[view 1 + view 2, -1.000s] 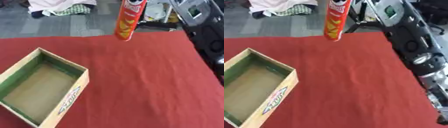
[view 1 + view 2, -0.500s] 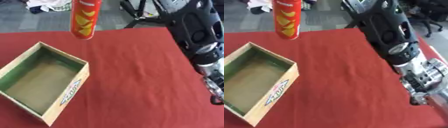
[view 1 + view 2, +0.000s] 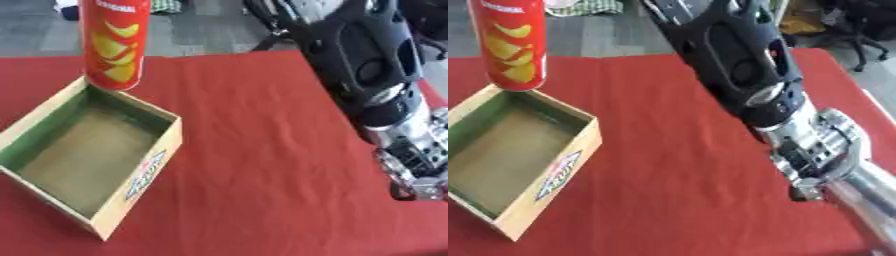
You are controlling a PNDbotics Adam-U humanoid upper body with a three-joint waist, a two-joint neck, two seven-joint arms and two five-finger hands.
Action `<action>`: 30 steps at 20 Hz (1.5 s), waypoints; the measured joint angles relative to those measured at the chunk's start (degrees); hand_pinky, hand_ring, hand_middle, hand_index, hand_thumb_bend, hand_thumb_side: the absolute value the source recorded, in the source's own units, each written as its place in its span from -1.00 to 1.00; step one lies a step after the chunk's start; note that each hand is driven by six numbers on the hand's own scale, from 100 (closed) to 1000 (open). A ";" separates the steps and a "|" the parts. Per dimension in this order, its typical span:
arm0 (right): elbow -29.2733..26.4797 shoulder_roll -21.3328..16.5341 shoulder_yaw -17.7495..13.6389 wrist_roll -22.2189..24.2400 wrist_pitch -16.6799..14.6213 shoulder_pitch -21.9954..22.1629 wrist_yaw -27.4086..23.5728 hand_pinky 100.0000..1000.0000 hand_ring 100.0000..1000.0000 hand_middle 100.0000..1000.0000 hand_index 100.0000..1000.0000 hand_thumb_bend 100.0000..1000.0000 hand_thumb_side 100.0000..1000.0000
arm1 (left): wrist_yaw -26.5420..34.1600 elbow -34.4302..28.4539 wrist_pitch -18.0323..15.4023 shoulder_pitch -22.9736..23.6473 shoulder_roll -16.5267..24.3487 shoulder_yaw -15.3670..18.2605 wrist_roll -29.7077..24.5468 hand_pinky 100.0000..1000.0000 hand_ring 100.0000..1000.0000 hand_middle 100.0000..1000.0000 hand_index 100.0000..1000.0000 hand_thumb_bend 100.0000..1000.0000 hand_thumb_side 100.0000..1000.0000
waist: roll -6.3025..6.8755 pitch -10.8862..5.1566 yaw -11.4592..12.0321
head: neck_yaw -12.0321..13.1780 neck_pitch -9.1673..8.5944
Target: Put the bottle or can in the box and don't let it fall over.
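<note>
A red crisp can [image 3: 115, 44] is seen upright above the far corner of an open wooden box [image 3: 131, 185], which lies on the red-covered table [image 3: 262, 150]. The right arm [image 3: 745, 65] crosses the right side; neither hand is shown, so what grips the can cannot be told.

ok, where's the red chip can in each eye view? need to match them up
Left eye view: red chip can at the upper left, upright, its bottom at the far corner of the open wooden box.
Right eye view: same can at the far upper left, cut by the top edge, again over that corner.
Shared landmark: the box's printed side panel on the red tablecloth.
</note>
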 measured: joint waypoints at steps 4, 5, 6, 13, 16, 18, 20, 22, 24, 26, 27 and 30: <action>0.58 2.85 1.13 0.21 -0.60 -0.02 2.20 -1.00 -0.44 -0.71 -0.70 -1.00 -1.00 | -0.05 0.00 -0.19 -0.15 0.00 0.35 0.83 0.65 0.65 0.60 0.31 0.10 -0.29 | -0.21 -0.04 0.59 | -0.58 0.00; 0.89 3.33 1.49 0.24 -0.85 0.05 2.92 -1.00 -0.43 -0.71 -0.69 -1.00 -1.00 | -0.08 0.00 -0.29 -0.27 0.00 0.38 1.13 0.65 0.65 0.60 0.31 0.10 -0.29 | -0.25 -0.04 0.70 | -0.69 0.00; 1.25 3.79 1.88 0.31 -1.11 0.12 3.63 -1.00 -0.43 -0.70 -0.68 -1.00 -1.00 | -0.09 0.00 -0.38 -0.37 0.00 0.43 1.46 0.65 0.65 0.60 0.31 0.10 -0.29 | -0.28 -0.04 0.74 | -0.82 -0.01; 3.54 6.19 4.14 -0.17 -3.29 2.69 7.81 -1.00 -0.38 -0.64 -0.62 -1.00 -1.00 | -0.09 0.00 -0.71 -0.63 0.00 0.70 2.94 0.65 0.65 0.60 0.31 0.10 -0.29 | -0.28 0.22 1.48 | -1.15 -0.42; 4.39 6.93 4.88 -0.77 -4.19 3.38 8.79 -1.00 -0.33 -0.58 -0.55 -1.00 -1.00 | -0.09 0.00 -0.78 -0.75 0.00 0.70 3.04 0.65 0.65 0.60 0.31 0.10 -0.29 | -0.28 0.43 1.64 | -1.44 -0.69; 4.94 7.44 5.40 -0.99 -4.72 3.72 9.23 -0.98 -0.18 -0.38 -0.34 -1.00 -1.00 | -0.08 0.00 -0.77 -0.76 -0.01 0.70 3.04 0.65 0.65 0.60 0.31 0.10 -0.29 | -0.28 0.60 1.84 | -1.62 -0.86; 5.44 7.89 5.82 -0.87 -5.12 4.27 9.74 -0.73 -0.02 -0.17 -0.14 -0.96 -1.00 | 0.07 0.00 -0.76 -0.76 -0.01 0.70 3.02 0.65 0.65 0.60 0.31 0.10 -0.29 | -0.28 0.64 1.96 | -1.77 -0.93; 6.01 8.25 6.35 -0.04 -5.72 4.75 10.60 -0.48 0.14 0.01 0.04 -0.66 -1.00 | 0.13 0.00 -0.76 -0.76 -0.01 0.70 3.02 0.65 0.65 0.60 0.31 0.10 -0.29 | -0.29 0.74 2.16 | -1.84 -0.99; 6.52 8.33 6.86 1.49 -6.51 5.12 11.62 0.09 0.53 0.42 0.41 -0.16 -0.70 | 0.14 0.00 -0.76 -0.76 -0.01 0.70 3.02 0.65 0.65 0.60 0.31 0.10 -0.29 | -0.34 0.84 2.16 | -1.86 -1.12; 7.05 8.36 7.23 3.39 -7.43 5.26 12.85 0.36 0.68 0.55 0.60 -0.02 -0.46 | 0.14 0.00 -0.76 -0.76 -0.01 0.70 3.02 0.65 0.65 0.60 0.31 0.10 -0.29 | -0.47 0.93 2.17 | -1.87 -1.28; 7.21 8.38 7.28 4.17 -7.83 5.40 13.53 0.42 0.70 0.58 0.64 0.01 -0.40 | 0.14 0.00 -0.76 -0.76 -0.01 0.71 3.02 0.65 0.65 0.60 0.31 0.10 -0.29 | -0.57 0.93 2.17 | -1.87 -1.36; 7.42 8.57 7.15 5.44 -8.42 5.42 15.24 0.42 0.70 0.58 0.67 0.03 -0.36 | 0.14 0.00 -0.75 -0.76 -0.02 0.71 3.01 0.65 0.65 0.60 0.31 0.10 -0.29 | -0.64 0.93 2.15 | -1.85 -1.37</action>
